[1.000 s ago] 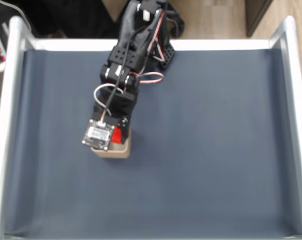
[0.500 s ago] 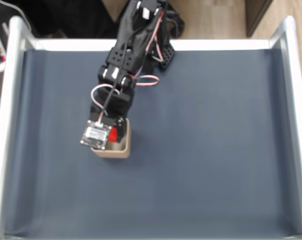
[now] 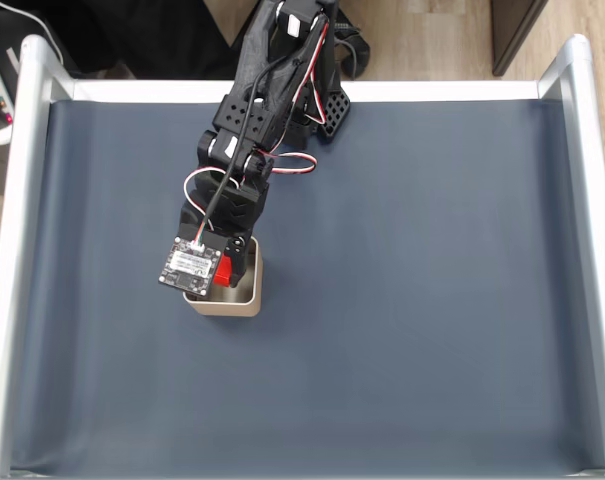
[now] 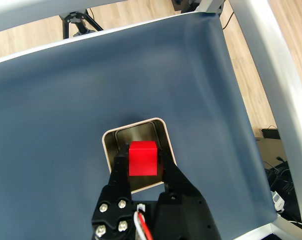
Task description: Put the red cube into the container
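1. At the left of the wrist view, the dark blue mat (image 4: 51, 110) is bare up to the container (image 4: 163, 135), which sits just left of centre in the lower half. It is an open, lidless metal tin with a thin shiny rim and rounded corners. In the fixed view it lies left of centre, partly hidden under the arm (image 3: 262, 110).

2. At the centre of the wrist view, the gripper (image 4: 143, 167) is clamped on the red cube (image 4: 142, 158), one black finger pressing each side face. The cube's top face is tilted and it hangs over the tin's opening, towards the edge nearer the camera. Whether it has dropped below the rim I cannot tell.

3. The cube looks rigid, light and plain-faced. Two flat, parallel sides are the right place to hold it, as here. Smooth faces may slip if the pinch is loose, but nothing suggests it is fragile, so a short drop into the tin should do no harm.

4. The tin looks thin-walled and probably light, so a finger brushing its rim could push it across the mat. Opening the fingers straight apart, clear of the walls, seems safest.

5. To the right in both views, the mat runs on to the silver frame rail (image 4: 270, 75).
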Action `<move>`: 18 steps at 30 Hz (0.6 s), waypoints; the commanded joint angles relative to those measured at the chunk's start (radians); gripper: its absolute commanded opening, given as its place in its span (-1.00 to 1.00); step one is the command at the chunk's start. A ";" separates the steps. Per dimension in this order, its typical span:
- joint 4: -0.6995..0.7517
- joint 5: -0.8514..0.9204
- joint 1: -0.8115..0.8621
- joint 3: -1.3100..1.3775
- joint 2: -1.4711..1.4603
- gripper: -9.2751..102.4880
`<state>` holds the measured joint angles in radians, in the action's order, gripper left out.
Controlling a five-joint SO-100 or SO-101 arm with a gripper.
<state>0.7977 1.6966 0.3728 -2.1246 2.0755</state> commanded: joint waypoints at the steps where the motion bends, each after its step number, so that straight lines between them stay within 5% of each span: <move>1: -0.017 -0.034 0.012 0.005 0.044 -0.67; 18: -0.017 -0.074 0.014 -0.008 0.040 -0.46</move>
<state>0.7946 1.6322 0.3789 -2.1399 2.0755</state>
